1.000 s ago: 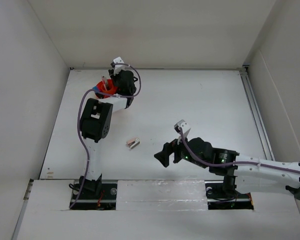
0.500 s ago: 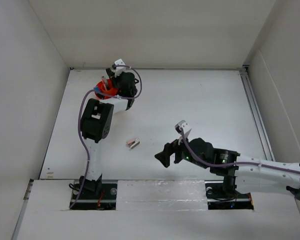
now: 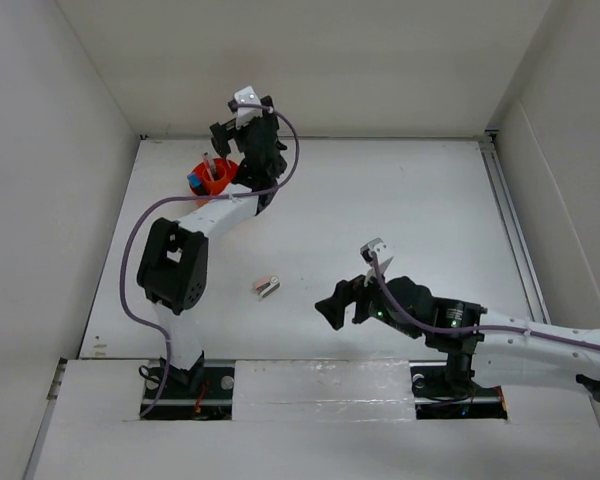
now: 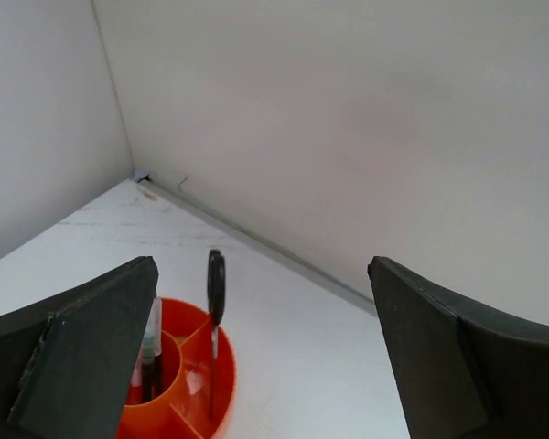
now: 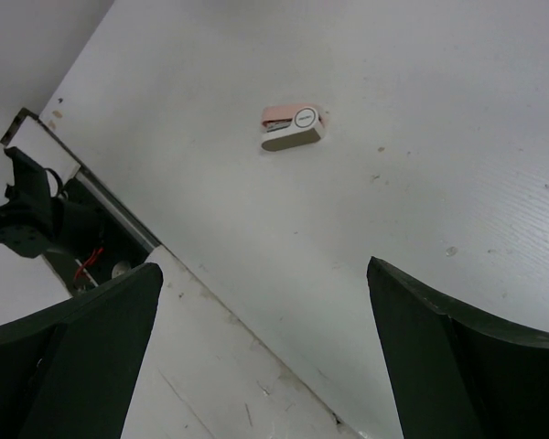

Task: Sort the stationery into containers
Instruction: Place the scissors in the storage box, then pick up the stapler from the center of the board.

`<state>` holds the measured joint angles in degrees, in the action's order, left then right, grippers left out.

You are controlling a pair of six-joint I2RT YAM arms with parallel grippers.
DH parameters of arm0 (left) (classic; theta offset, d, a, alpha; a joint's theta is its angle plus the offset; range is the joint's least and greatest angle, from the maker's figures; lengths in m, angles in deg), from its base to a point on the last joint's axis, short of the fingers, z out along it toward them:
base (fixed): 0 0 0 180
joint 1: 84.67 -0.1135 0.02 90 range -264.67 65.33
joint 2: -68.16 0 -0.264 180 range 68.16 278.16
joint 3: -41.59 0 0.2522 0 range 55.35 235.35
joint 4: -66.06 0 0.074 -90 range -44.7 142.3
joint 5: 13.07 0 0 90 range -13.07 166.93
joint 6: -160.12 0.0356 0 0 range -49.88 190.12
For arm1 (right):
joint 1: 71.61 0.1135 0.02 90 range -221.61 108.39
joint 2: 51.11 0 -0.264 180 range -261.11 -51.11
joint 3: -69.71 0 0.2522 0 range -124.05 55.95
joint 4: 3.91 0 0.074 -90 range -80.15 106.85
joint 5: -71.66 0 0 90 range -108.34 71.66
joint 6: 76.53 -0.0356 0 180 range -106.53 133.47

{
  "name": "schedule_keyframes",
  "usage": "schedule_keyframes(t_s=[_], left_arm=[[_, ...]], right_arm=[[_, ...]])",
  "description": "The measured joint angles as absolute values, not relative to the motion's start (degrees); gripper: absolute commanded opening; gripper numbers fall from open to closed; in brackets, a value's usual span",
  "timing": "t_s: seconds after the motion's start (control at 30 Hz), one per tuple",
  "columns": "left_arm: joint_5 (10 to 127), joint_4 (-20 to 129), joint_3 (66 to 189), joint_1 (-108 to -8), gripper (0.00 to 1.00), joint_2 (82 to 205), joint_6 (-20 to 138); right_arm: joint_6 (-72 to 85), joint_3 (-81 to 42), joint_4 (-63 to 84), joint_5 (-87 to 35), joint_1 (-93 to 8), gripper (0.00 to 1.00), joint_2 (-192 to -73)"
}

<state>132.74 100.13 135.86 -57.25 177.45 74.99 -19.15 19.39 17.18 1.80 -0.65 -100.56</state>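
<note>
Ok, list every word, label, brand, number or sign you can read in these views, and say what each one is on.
None of the text in these views can be read.
stapler: the round badge on its top carries a small mark, too small and blurred to read.
orange tub: no print shows on the visible part.

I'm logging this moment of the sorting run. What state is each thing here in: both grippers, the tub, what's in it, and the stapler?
Left gripper: open, nothing between its fingers.
Right gripper: open, nothing between its fingers.
Tub: upright on the table, partly filled.
Scissors: standing upright in the tub, handle up.
Pen: standing in the tub.
Stapler: closed, lying on the table, outside the tub.
</note>
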Motion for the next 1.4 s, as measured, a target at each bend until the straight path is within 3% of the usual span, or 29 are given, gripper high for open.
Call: schedule_keyframes(t_s=[0.2,0.4,0.53,0.67,0.87,1.07,1.4], left_arm=[[128.94,76.13,151.49,-56.95,1.0,172.89,66.0],[112.3,44.27,168.49,-58.94,1.0,169.54,51.99],[104.96,32.81,157.46,-60.16,1.0,156.71,43.84],[104.37,25.69,139.12,-60.4,1.0,138.79,37.81],[105.46,19.44,123.23,-60.49,1.0,120.23,34.9],[104.52,18.41,111.97,-60.66,1.0,116.43,34.88],[101.11,19.92,107.34,-60.66,1.0,110.35,36.26]], right_arm=[[-21.12,16.94,21.01,5.34,-0.65,1.0,-104.89],[-22.34,10.89,24.5,6.98,-0.65,1.0,-112.73],[-21.25,8.92,24.61,6.96,-0.65,1.0,-115.16],[-20.11,5.56,24.85,6.94,-0.65,1.0,-119.64],[-14.76,-3.89,25.49,5.15,-1.13,1.0,-131.66],[-4.16,-13.39,25.97,0.38,-3.05,1.0,-143.59],[18.51,-11.73,23.5,-21.48,-10.77,0.99,-145.71]])
